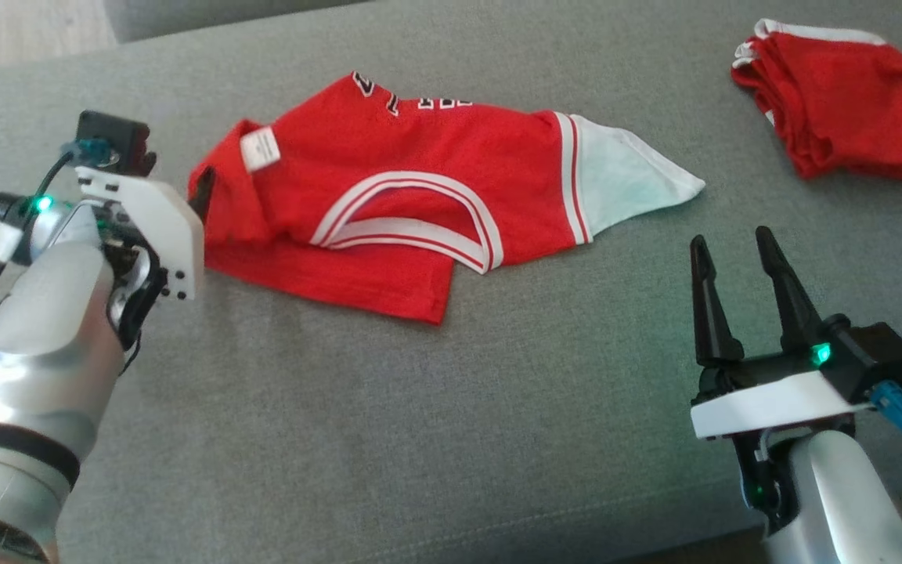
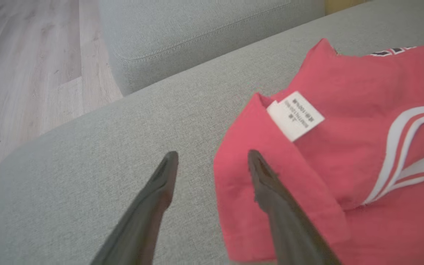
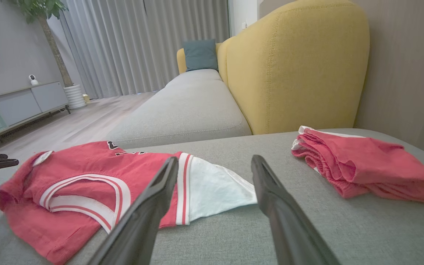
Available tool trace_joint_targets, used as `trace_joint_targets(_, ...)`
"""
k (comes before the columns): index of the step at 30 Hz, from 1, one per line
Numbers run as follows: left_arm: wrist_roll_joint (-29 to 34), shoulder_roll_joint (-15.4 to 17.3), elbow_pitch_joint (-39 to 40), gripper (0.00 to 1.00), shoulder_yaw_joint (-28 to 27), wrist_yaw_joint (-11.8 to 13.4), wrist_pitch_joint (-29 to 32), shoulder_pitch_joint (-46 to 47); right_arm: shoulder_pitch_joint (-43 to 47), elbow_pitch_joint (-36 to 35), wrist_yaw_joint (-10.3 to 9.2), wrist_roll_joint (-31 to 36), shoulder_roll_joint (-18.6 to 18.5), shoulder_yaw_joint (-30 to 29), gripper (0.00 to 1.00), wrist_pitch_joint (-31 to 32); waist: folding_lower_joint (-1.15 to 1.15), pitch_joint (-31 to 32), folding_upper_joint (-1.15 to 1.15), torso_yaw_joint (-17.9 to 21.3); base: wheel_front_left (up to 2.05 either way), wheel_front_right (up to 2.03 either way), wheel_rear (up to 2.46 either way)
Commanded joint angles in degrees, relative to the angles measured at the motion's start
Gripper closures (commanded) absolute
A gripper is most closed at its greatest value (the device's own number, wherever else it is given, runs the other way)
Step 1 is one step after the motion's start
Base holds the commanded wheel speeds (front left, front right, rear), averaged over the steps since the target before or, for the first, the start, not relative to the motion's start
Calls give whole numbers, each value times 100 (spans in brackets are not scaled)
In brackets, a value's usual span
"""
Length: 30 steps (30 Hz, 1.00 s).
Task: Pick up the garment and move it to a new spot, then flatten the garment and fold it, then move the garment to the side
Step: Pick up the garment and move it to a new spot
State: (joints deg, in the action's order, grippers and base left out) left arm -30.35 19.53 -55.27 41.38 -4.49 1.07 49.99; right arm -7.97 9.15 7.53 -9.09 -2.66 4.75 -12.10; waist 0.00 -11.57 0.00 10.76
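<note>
Mid-frame on the grey sofa [image 1: 420, 431], the jersey [image 1: 388, 211] is lying rumpled and half-folded. At lower right the right gripper [image 1: 731, 235] is sitting spread, empty; at left the left gripper [image 2: 212, 154] is gaping at the jersey's edge, gripping nothing. Smoothing outward from there looks wisest.

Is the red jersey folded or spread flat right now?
Partly folded, not flat: the red jersey lies doubled over itself on the sofa cushion, white end sticking out.

The right gripper [image 3: 215, 159] has its jaws wide apart. The garment [image 3: 87, 162] lays its white sleeve [image 3: 212, 186] between them; folded red cloth [image 3: 366, 165] lies to their right.
</note>
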Motion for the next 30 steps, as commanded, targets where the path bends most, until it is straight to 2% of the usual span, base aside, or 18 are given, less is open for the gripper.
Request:
trace_joint_targets(1, -21, 192, 66, 0, -255, 29, -109, 343, -185, -148, -4, -29, -21, 130, 0, -46, 0, 85, 0, -49, 0, 0, 0)
trace_joint_targets(10, -141, 36, -28, 0, -317, -43, -880, 260, 2, -68, -4, 43, -21, 29, 0, 10, 0, 699, 0, -364, 0, 0, 0)
trace_joint_targets(15, -304, -110, 322, 0, -491, 152, -1369, -97, 225, -113, -4, 84, -21, -123, 0, 67, 0, 1031, 0, -587, 0, 0, 0)
trace_joint_targets(21, -443, -254, 1149, 0, -691, 543, -1561, -911, 479, -202, -4, 103, -21, -257, 0, 123, 0, 1261, 0, -821, 0, 0, 0)
trace_joint_targets(30, -205, -371, 3472, 0, -1249, 1631, -1605, -3006, 717, -324, -4, 108, -21, -338, 0, 189, 0, 1337, 0, -1085, 0, 0, 0)
